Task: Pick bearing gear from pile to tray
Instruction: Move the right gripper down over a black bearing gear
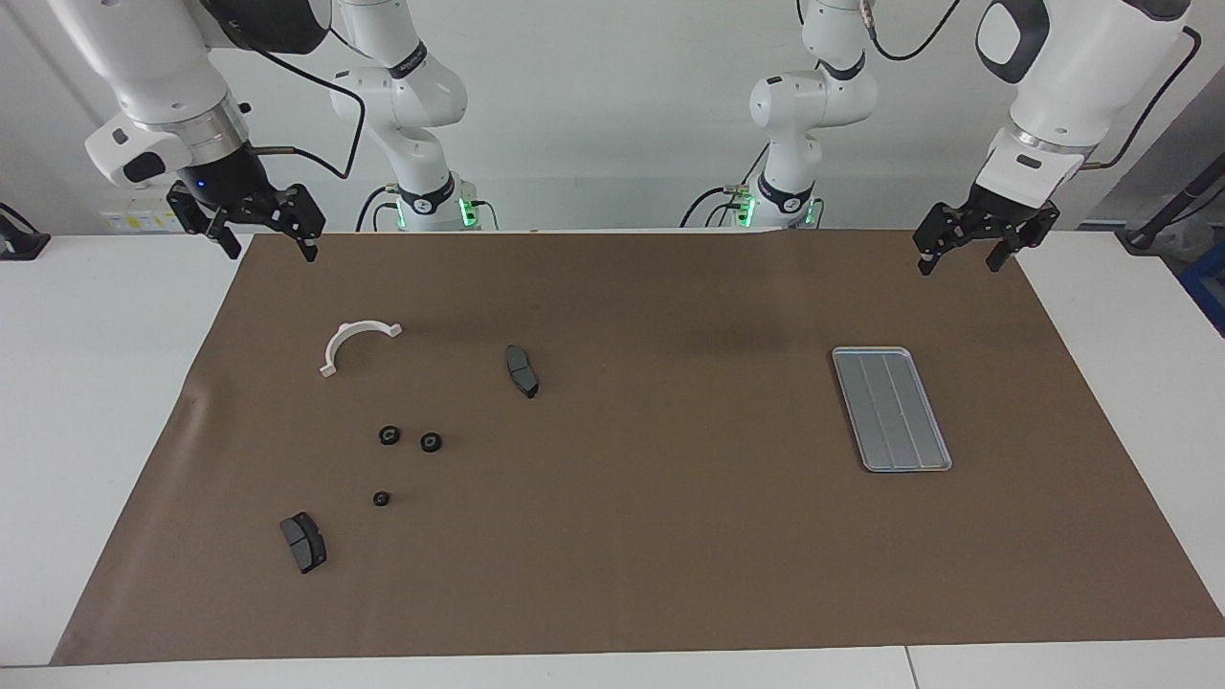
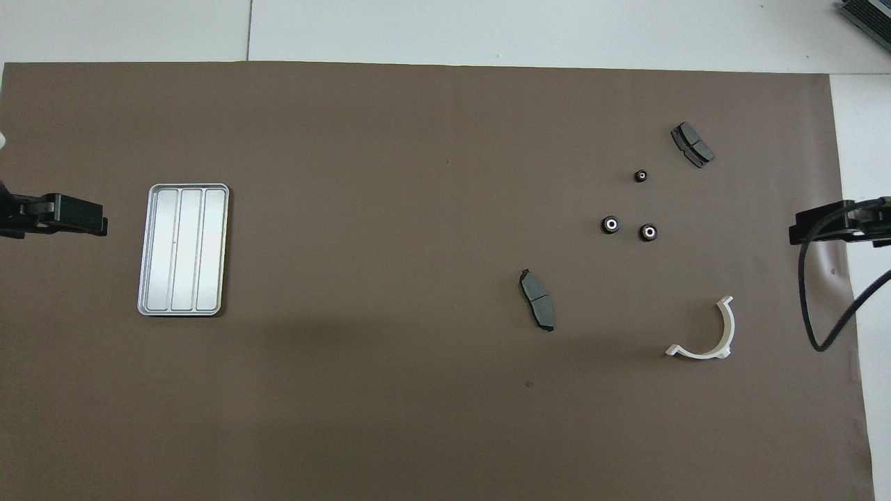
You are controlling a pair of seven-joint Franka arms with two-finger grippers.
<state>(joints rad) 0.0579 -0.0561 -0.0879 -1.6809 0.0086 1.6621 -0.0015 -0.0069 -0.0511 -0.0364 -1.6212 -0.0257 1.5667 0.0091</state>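
Note:
Three small black bearing gears lie in the pile toward the right arm's end: two side by side [image 1: 389, 435] [image 1: 431, 441], a third [image 1: 381, 498] farther from the robots. The overhead view shows the same gears [image 2: 610, 225] [image 2: 648, 232] [image 2: 641, 175]. The silver ridged tray [image 1: 890, 409] [image 2: 183, 249] lies toward the left arm's end with nothing in it. My right gripper [image 1: 271, 251] [image 2: 828, 224] hangs open above the mat's side, well apart from the pile. My left gripper [image 1: 960, 263] [image 2: 69, 216] hangs open over the mat's edge near the tray, holding nothing.
One dark brake pad [image 1: 522, 370] [image 2: 537, 299] lies toward the mat's middle, another [image 1: 303, 542] [image 2: 692, 145] farthest from the robots. A white curved bracket [image 1: 356, 343] [image 2: 710, 334] lies nearer the robots than the gears. A brown mat [image 1: 670, 536] covers the white table.

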